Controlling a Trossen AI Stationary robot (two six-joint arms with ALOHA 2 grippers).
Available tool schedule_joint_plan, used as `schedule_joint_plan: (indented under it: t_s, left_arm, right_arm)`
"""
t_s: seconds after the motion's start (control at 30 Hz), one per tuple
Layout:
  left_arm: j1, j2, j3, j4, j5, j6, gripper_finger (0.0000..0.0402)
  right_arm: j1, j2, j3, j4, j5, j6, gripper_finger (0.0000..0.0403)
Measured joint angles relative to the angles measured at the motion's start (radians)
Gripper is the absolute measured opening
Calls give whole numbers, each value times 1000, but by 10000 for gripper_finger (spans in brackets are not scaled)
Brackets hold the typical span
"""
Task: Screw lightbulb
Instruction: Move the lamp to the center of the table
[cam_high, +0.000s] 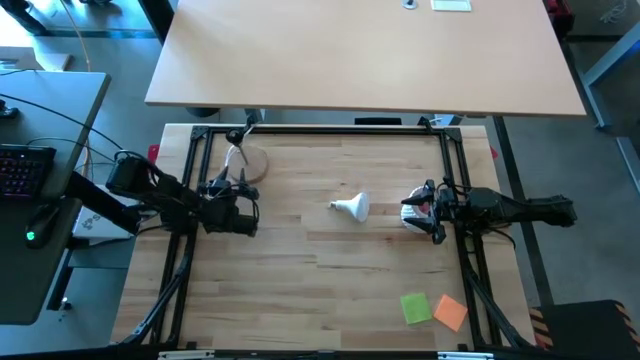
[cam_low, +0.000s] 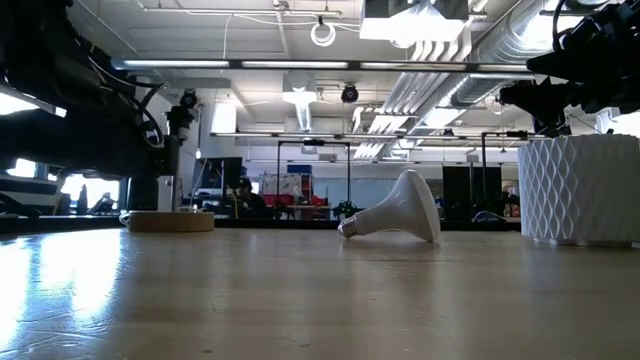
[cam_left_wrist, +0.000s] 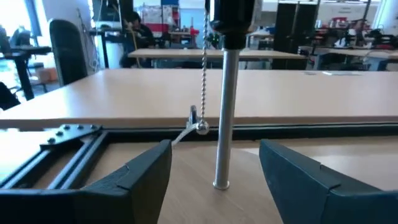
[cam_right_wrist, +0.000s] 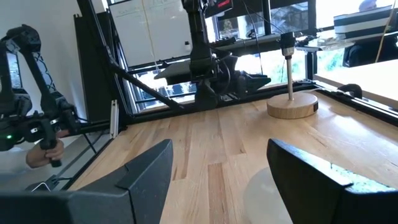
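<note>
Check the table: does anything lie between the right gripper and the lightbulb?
Nothing visible does. The lightbulb lies on its side on bare wood, and the open right gripper sits just beside it, with only clear tabletop between them.

the lightbulb (cam_high: 352, 208) looks matt white and smooth. the table (cam_high: 330, 290) is pale planked wood with a soft sheen. the lamp base (cam_right_wrist: 292, 106) is light wood, its post (cam_left_wrist: 227, 118) polished metal.
</note>
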Motion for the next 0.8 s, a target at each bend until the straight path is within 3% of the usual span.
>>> schedule_joint_plan:
  t_s: [0.17,0.37,0.43,0.6,0.8]
  left_arm:
    - [-22,0,3,129,58,94,195]
    - [-3,0,4,546,205,605,171]
    - [35,-15,5,616,222,737,174]
    - [147,-109,4,575,295,901,201]
    - [225,-274,-5,429,308,921,249]
  right_arm:
    - [0,0,0,0,0,0,259]
    - [0,0,0,0,0,0,259]
    - [0,0,0,0,0,0,259]
    - [0,0,0,0,0,0,259]
    - [0,0,0,0,0,0,259]
